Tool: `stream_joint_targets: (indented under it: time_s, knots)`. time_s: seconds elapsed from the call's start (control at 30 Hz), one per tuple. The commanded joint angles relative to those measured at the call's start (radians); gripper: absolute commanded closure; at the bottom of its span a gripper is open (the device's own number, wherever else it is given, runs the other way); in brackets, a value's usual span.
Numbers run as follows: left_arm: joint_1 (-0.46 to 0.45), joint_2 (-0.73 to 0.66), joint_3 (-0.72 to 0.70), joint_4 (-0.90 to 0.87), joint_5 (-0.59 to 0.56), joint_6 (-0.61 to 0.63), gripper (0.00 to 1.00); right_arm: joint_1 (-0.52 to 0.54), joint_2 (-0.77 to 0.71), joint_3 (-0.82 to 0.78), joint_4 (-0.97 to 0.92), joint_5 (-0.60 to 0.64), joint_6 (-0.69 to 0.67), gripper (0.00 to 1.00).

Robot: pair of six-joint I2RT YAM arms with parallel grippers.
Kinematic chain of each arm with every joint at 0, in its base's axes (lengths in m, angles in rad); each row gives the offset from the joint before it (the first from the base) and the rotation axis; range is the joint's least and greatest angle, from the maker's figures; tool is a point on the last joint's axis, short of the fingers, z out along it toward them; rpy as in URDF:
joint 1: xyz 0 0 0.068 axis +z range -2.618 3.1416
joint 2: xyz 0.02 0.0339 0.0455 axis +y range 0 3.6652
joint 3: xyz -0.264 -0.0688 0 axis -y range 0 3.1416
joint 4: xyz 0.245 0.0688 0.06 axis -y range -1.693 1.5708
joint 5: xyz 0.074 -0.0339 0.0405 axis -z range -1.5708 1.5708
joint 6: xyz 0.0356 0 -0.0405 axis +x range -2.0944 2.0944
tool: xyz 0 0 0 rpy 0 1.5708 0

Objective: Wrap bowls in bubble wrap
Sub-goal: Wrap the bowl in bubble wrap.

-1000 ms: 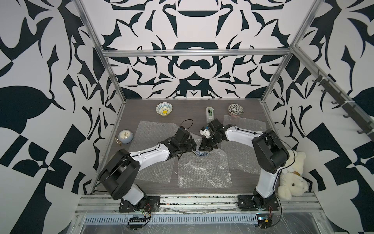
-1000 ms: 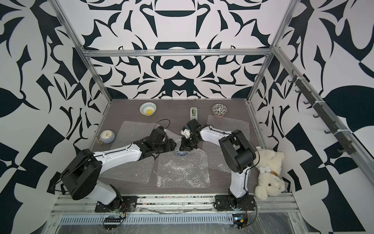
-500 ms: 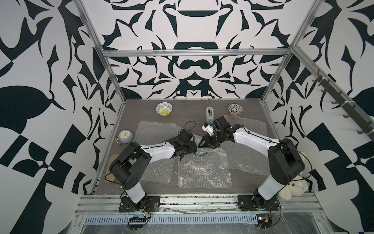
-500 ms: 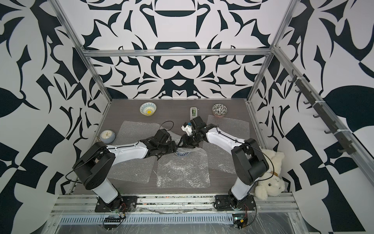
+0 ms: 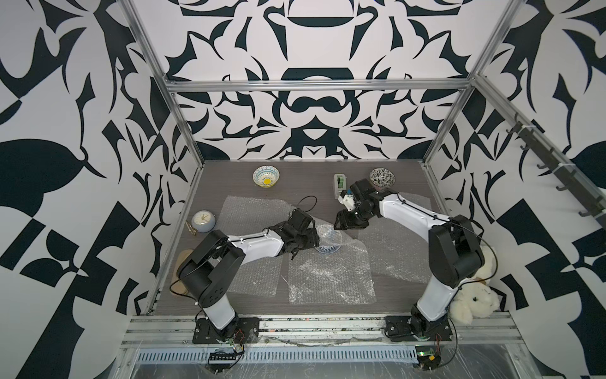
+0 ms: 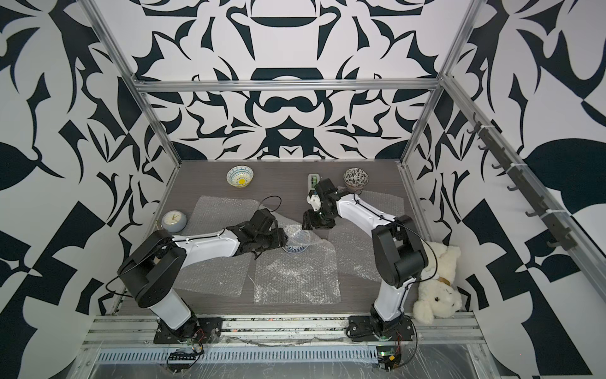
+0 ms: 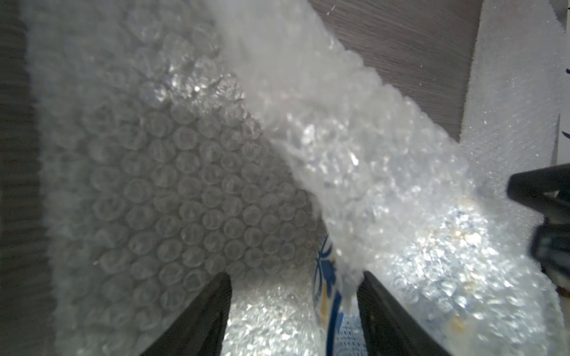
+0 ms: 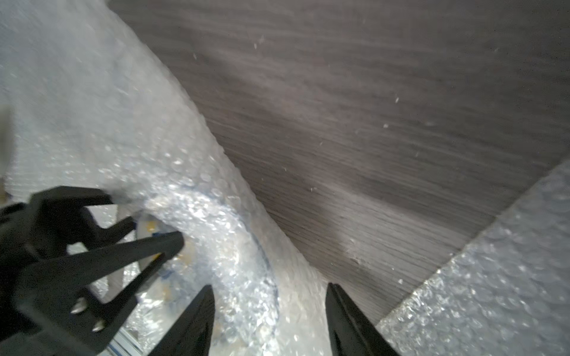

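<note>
A blue-and-yellow bowl sits on the middle sheet of bubble wrap, with a flap of that sheet folded over it. My left gripper is open and straddles the bowl's rim and the flap's edge; the rim lies close to one finger. Just beyond the flap, my right gripper is open over the wrap's fold, holding nothing. The white bowl with a yellow centre and the black-and-white floral bowl stand bare at the back.
Two more bubble wrap sheets lie flat, one on the left and one on the right. A white tape dispenser stands behind the right gripper. A small clock is at the left edge and a plush toy beside the right arm's base.
My right gripper has opened, let go of the wrap flap and drawn back a little. The flap now rests over the bowl. The left gripper stays at the bowl.
</note>
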Motion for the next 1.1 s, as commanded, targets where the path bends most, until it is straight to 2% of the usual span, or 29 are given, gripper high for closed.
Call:
stream_joint_targets:
  time_s: [0.0, 0.1, 0.3, 0.5, 0.63, 0.83, 0.93, 1.07]
  knots:
    - [-0.003, -0.024, -0.004, -0.021, -0.013, 0.005, 0.31, 0.027, 0.02, 0.024, -0.05, 0.047, -0.053, 0.38]
    - [-0.002, -0.021, 0.002, -0.026, -0.011, 0.007, 0.31, 0.064, 0.058, 0.046, -0.062, 0.091, -0.056, 0.38]
    - [-0.003, -0.068, 0.015, -0.053, -0.038, 0.01, 0.31, 0.114, 0.118, 0.077, -0.088, 0.261, -0.049, 0.37]
    - [0.006, -0.157, 0.019, -0.085, -0.097, 0.008, 0.29, 0.121, 0.115, 0.082, -0.059, 0.298, -0.03, 0.37]
    - [0.083, -0.198, 0.025, -0.116, -0.068, 0.003, 0.27, 0.137, 0.107, 0.083, -0.049, 0.288, -0.032, 0.37]
    - [0.298, -0.162, 0.027, -0.072, 0.123, -0.055, 0.31, 0.138, 0.073, 0.044, -0.005, 0.268, -0.037, 0.42]
    - [0.325, -0.115, 0.079, -0.08, 0.127, -0.022, 0.32, 0.138, 0.074, 0.038, -0.004, 0.261, -0.035, 0.43]
    - [0.346, 0.008, 0.22, -0.173, 0.158, 0.025, 0.32, 0.138, 0.068, 0.025, 0.009, 0.257, -0.024, 0.43]
